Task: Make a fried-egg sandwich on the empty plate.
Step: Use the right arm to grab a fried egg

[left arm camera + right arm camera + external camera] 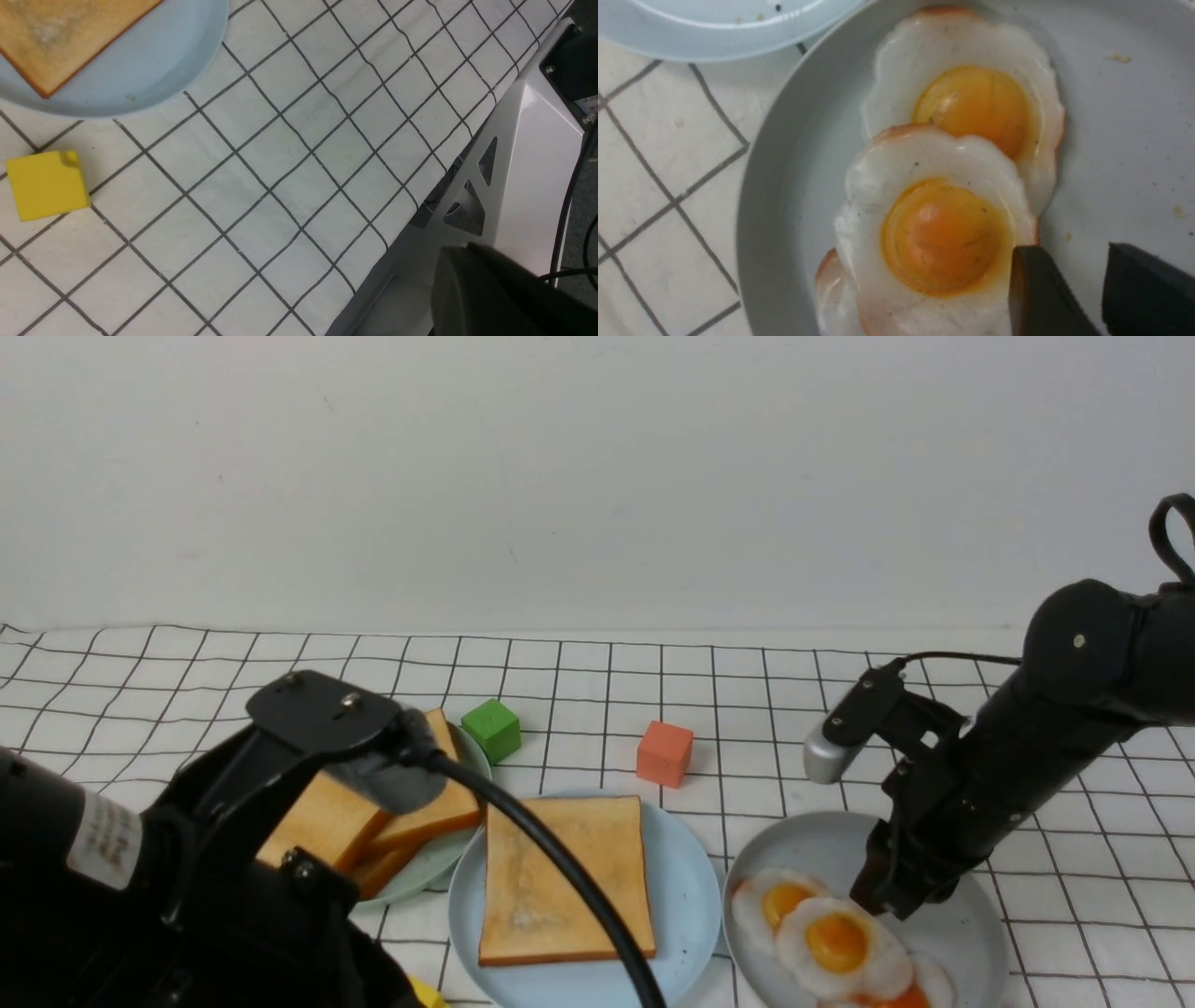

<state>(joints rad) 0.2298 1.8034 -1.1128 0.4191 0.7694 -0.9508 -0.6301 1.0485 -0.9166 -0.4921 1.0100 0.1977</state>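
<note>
Spread in a row over the checked worktop (579, 672), for short reaches. At centre, on the light blue plate (686, 887): one toast slice (560, 877) laid flat as base of the fried-egg sandwich, no egg on it yet. At its 3 o'clock, the grey plate (971, 924) with overlapping fried eggs (837, 943). Down at the top egg's rim, right end effector (1071, 254) released, fingers (1036, 289) just beside the thin white edge, probably for a pinch. Left end effector (467, 275) clenched, parked near 7 o'clock, clear.
</note>
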